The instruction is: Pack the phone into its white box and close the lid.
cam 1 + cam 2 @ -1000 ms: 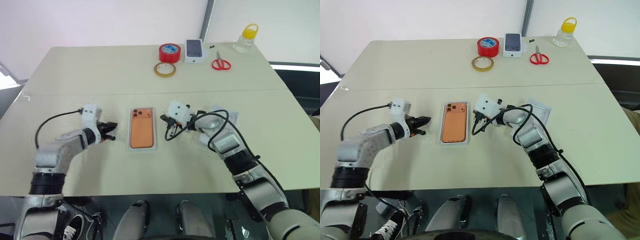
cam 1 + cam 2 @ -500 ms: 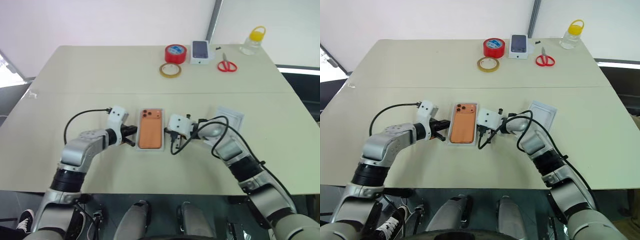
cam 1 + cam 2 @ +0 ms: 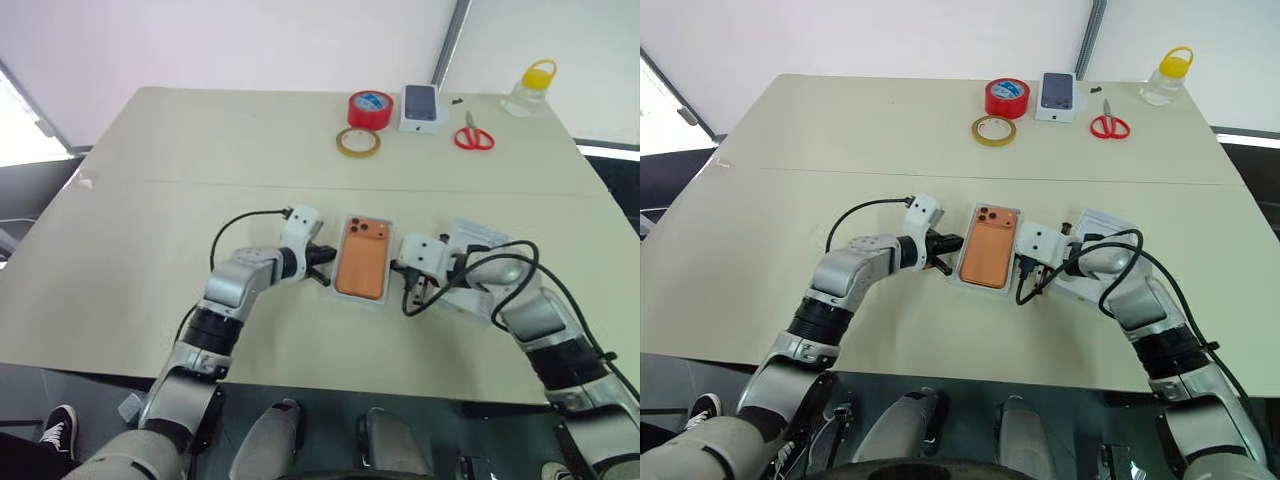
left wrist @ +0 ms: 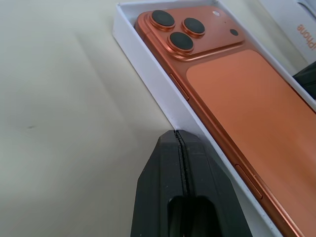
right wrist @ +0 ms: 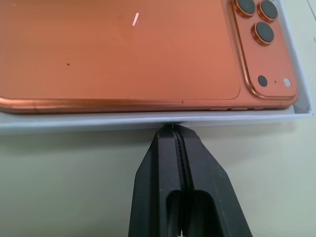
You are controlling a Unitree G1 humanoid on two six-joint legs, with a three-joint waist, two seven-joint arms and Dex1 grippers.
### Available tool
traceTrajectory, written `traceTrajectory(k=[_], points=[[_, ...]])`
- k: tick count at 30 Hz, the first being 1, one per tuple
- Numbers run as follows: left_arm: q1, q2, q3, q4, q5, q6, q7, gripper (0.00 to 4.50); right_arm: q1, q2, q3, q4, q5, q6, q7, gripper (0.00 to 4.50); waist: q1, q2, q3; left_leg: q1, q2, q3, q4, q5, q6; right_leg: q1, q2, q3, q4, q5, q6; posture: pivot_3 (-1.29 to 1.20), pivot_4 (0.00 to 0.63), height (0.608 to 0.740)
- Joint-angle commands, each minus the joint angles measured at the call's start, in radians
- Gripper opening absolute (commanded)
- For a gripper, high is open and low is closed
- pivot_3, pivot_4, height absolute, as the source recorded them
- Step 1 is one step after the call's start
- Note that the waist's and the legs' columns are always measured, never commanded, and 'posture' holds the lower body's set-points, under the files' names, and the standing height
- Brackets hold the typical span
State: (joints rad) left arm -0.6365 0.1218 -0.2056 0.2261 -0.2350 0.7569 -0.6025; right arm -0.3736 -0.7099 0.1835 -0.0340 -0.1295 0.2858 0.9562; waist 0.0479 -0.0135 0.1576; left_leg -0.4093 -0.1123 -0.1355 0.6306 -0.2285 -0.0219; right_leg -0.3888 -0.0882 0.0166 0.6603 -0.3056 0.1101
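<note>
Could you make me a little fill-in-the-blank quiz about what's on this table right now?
1. The phone lies camera side up in the white ____.
2. Both grippers, left and right, have their jaws ____.
3. The scissors have ____ handles.
4. The bottle has a ____ cap.

Missing words: box; shut; red; yellow

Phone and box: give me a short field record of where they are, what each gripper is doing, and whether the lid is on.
phone: orange phone lies camera side up in the white box
left gripper: shut, tip at the box's left wall
right gripper: shut, tip at the box's right wall
lid: not on the box; a white piece lies under the right arm
far edge: red tape, scissors, bottle
</note>
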Motion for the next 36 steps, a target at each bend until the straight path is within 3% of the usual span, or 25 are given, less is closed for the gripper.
traceTrajectory(k=[1, 14, 36], points=[[-0.013, -0.121, -0.135, -0.004, -0.037, -0.002, -0.098, 0.02, 0.066, -0.03, -0.017, -0.077, 0.054, -0.012, 0.041, 0.0, 0.009, 0.0, 0.0, 0.0, -0.001, 0.0, 0.0, 0.0, 0.001, 0.0, 0.0, 0.0, 0.0, 0.0, 0.001, 0.0, 0.15, 0.74], [-0.005, -0.172, -0.146, 0.0, 0.01, -0.023, -0.108, 0.02, 0.155, -0.112, -0.079, -0.081, 0.05, -0.038, 0.053, 0.0, 0.016, -0.001, 0.0, 0.0, -0.001, 0.0, 0.001, -0.001, 0.002, 0.002, -0.001, 0.0, -0.002, -0.001, 0.001, 0.0, 0.15, 0.74], [0.048, 0.008, 0.002, -0.094, 0.014, -0.048, -0.094, 0.02, 0.198, -0.237, -0.19, 0.015, 0.121, -0.077, 0.091, 0.0, -0.009, -0.001, 0.001, 0.0, 0.0, 0.001, 0.0, -0.001, 0.002, 0.001, 0.0, 0.001, -0.001, -0.001, 0.001, 0.0, 0.15, 0.74]])
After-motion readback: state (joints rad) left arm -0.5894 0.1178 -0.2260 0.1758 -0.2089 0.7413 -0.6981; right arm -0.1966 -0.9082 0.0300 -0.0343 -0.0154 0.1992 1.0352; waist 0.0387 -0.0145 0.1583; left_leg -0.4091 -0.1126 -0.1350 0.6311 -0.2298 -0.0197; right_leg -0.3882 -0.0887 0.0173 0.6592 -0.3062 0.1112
